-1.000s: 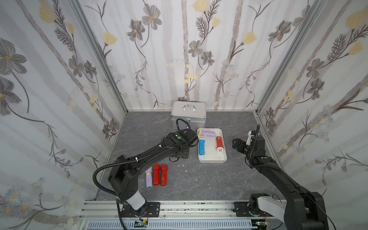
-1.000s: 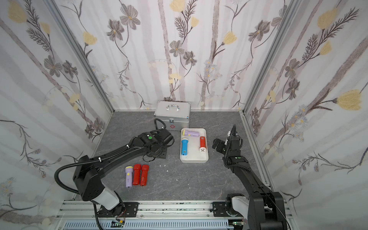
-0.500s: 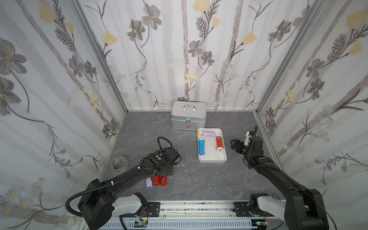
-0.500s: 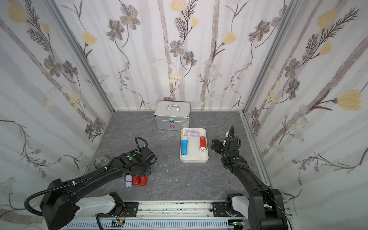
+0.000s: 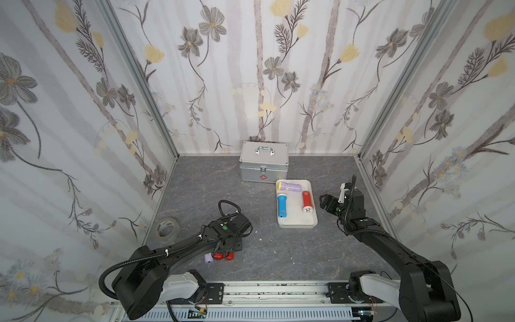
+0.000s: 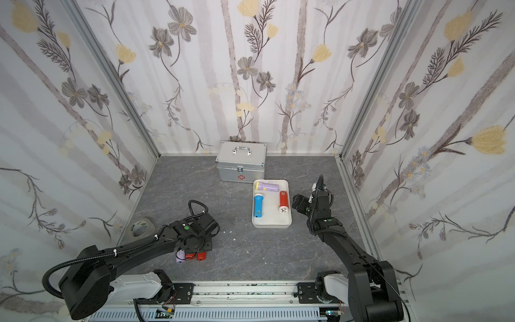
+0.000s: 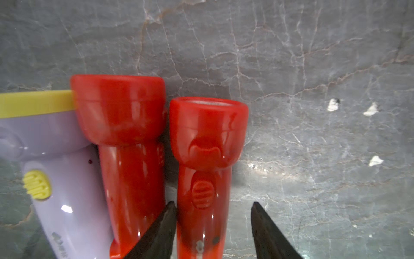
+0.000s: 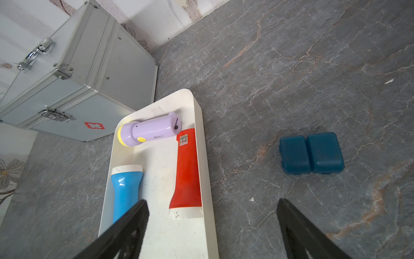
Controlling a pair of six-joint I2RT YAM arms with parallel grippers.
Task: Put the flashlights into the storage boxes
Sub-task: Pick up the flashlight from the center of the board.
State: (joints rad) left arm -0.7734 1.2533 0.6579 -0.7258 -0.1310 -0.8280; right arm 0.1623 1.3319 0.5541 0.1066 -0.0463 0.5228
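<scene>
Currently: L gripper (image 7: 212,203) jaws narrow, astride red flashlight (image 7: 208,134), unclamped; R gripper (image 8: 212,200) jaws wide, empty, beside tray (image 8: 156,183).

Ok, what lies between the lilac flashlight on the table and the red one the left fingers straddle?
The second all-red flashlight, lying alongside both, its head touching the yellow rim of the lilac flashlight; the left wrist view shows it.
</scene>
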